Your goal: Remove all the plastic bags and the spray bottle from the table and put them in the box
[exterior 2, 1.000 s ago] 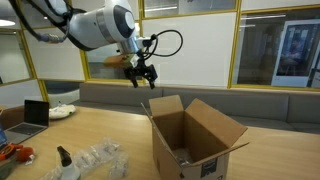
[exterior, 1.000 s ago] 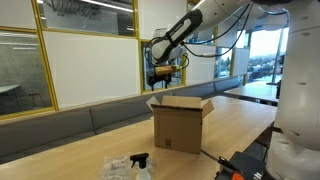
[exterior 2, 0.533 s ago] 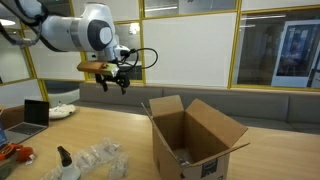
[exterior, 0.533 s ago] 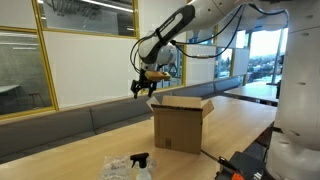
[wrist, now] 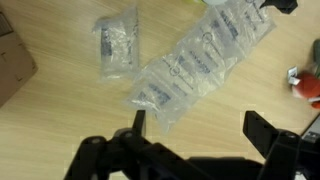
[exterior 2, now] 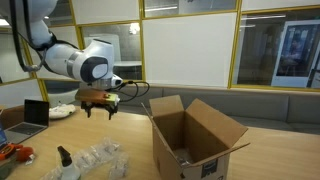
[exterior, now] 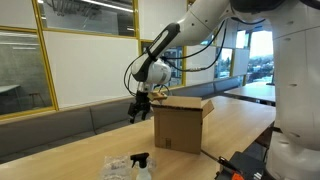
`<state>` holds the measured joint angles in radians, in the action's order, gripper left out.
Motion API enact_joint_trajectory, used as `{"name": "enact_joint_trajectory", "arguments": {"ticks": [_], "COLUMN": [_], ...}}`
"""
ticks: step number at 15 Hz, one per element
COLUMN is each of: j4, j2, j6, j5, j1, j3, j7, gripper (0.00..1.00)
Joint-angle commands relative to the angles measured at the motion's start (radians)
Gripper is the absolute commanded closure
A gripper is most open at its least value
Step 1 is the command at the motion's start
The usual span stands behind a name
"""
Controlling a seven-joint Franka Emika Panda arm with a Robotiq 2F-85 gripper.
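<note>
Several clear plastic bags (wrist: 200, 62) lie in a loose heap on the light-wood table (exterior 2: 120, 125), with a smaller bag (wrist: 118, 45) beside them. In the exterior views the heap (exterior 2: 98, 158) (exterior: 118, 168) sits at the near end, next to the spray bottle (exterior 2: 65, 158) (exterior: 141, 165) with its black head (wrist: 281, 5). The open cardboard box (exterior 2: 195, 140) (exterior: 182, 124) stands upright, flaps spread. My gripper (wrist: 200, 128) (exterior 2: 98, 108) (exterior: 140, 110) hangs in the air beside the box and above the bags, open and holding nothing.
A laptop (exterior 2: 35, 115) and a white object (exterior 2: 62, 111) sit at the table's far side. A red-orange item (exterior 2: 14, 153) (wrist: 305, 85) lies near the bottle. A grey bench (exterior 2: 260, 105) runs along the glass wall behind. A brown edge (wrist: 12, 62) shows at the wrist view's left.
The arm has swung away from above the box and come down toward the bags. The gripper stayed open and empty. Nothing on the table has moved.
</note>
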<state>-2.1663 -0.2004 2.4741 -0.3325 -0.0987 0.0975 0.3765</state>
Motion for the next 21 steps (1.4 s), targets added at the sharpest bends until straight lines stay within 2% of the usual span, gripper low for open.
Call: {"name": "enact_joint_trajectory", "arguments": {"ticks": [1, 8, 15, 21], "j4": [0.059, 0.134, 0.176, 0.185], "j2": [-0.125, -0.323, -0.454, -0.54], "j6": [0.0, 0.003, 0.163, 0.291], "j5": [-0.011, 0.129, 0.398, 0.491], "j1": [0.045, 0.08, -0.008, -0.109], "j3": [0.051, 0.061, -0.052, -0.156], "j7": [0.137, 0.158, -0.114, -0.372], "gripper": [0.0, 0.0, 0.0, 0.0]}}
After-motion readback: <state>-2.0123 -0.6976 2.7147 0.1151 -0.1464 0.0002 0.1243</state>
